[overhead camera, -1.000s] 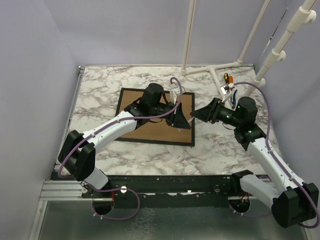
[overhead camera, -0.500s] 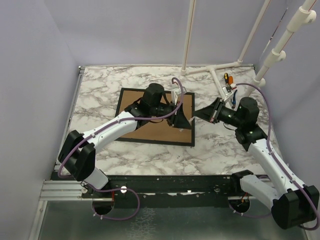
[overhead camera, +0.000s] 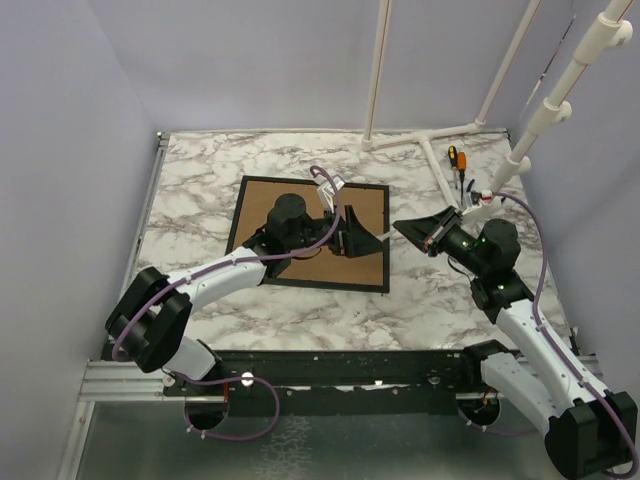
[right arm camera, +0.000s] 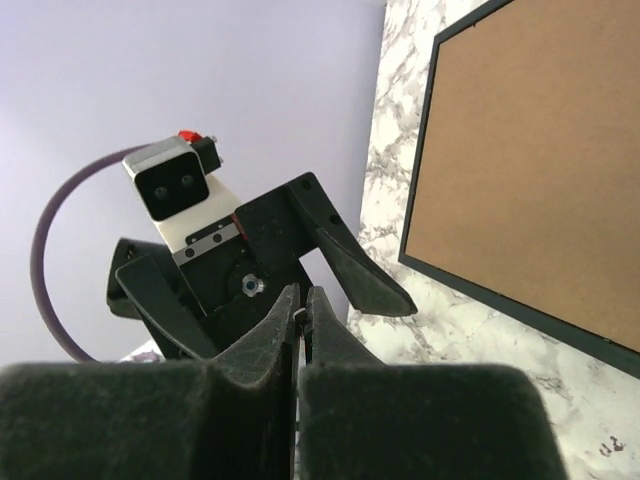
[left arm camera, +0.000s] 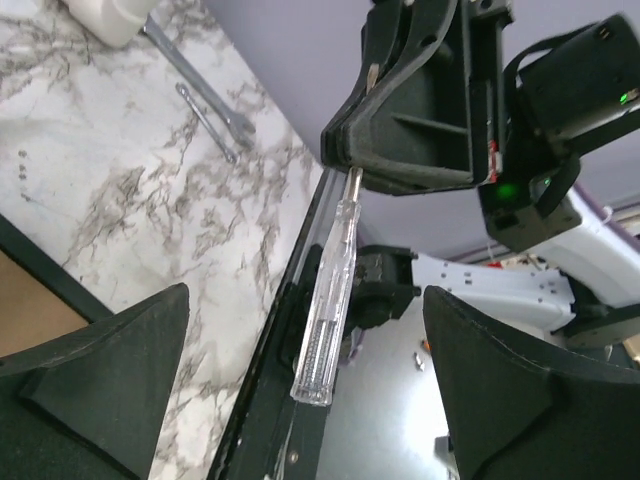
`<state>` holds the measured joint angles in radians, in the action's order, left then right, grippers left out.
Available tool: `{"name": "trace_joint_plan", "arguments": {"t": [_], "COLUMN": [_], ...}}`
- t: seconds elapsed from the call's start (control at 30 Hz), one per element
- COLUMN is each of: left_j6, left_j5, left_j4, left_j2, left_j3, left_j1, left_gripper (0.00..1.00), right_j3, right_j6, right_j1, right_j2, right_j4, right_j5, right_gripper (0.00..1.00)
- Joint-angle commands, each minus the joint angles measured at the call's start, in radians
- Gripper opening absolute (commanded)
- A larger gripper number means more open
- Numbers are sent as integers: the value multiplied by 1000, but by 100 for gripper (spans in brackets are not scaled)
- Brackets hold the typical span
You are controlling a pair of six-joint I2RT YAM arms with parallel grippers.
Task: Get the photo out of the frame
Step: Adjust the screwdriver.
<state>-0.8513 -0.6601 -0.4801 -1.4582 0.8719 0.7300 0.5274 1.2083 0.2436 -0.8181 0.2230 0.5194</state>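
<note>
The frame (overhead camera: 300,215) lies face down on the marble table, its brown back (right arm camera: 540,150) up inside the thin black border. The photo is hidden beneath that back. My left gripper (overhead camera: 360,240) hovers over the frame's right edge, open, its fingers (left arm camera: 100,360) wide apart with nothing gripped. Between them hangs a clear-handled screwdriver (left arm camera: 325,320). My right gripper (right arm camera: 302,295) is shut on its metal shaft just off the frame's right side (overhead camera: 400,228). One left finger (right arm camera: 350,265) shows right in front of the right wrist camera.
Two wrenches (left arm camera: 215,110) lie on the marble at the right. An orange-handled tool (overhead camera: 453,157) rests near the foot of a white pipe stand (overhead camera: 430,140). Lilac walls close in the table on three sides.
My left gripper has opened and let go of the screwdriver. My right gripper has shut on the screwdriver's shaft and shifted slightly right.
</note>
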Motion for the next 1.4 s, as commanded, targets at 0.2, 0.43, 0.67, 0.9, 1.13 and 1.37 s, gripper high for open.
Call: {"name": "trace_joint_plan", "arguments": {"t": [0.2,0.43,0.67,0.9,1.13,1.37], "left_j6": [-186,-229,-238,-235,-234,-224], "left_j5": [98,88,90,105,119,135], "left_j4": [-446,-508,-508,-506,-484,-446], "left_j2": [27,-12,-36,-49,-59,-59], "left_j3": [-43,-33,-35,-42,-43,-41], "left_j1": [12,16,20,19,19,18], "left_gripper": [77,66,75,79,81,80], "right_j3": [21,39,51,58,70,70], "right_j6": [115,129,134,125,119,101], "right_j1": [-1,-1,-2,-1,-1,-1], "right_j2": [-3,-7,-12,6,3,18], "right_j4": [106,111,115,78,80,55], "right_j5": [-61,-72,-67,-84,-79,-108], "right_gripper": [1,0,1,1,1,1]}}
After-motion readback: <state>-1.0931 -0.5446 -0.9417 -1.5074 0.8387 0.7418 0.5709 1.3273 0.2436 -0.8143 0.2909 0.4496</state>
